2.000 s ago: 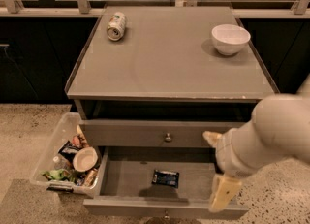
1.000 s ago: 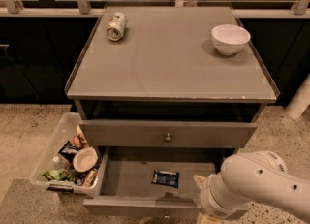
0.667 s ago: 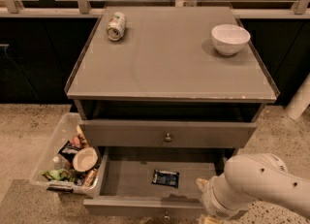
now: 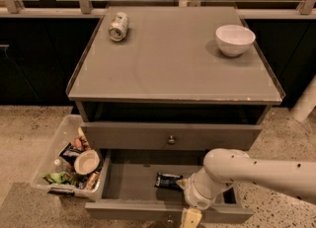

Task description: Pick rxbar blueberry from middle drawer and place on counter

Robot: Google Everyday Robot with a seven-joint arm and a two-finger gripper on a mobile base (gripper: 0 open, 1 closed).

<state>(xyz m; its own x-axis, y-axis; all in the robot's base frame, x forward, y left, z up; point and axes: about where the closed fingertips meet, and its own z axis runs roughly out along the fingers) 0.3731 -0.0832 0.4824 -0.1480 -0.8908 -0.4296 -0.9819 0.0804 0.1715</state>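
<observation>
Camera view puts the gripper (image 4: 191, 217) low at the front of the middle drawer (image 4: 128, 210), near the rxbar blueberry (image 4: 168, 180) on its floor; its opening I cannot tell. Descending off-centre, it might nudge the flat bar away.

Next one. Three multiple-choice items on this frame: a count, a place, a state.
1. How many things lie on the matte grey counter top? A. two B. one C. four
2. Where is the flat dark-wrapped snack bar? A. on the counter B. in the open grey lower drawer C. held in the air
3. The green-white drink can is A. upright B. crushed flat C. on its side
Answers: 1 A: only the can and a white bowl. 2 B: on the drawer floor, left of the gripper at the drawer's front edge. 3 C: its round end faces the camera.
</observation>
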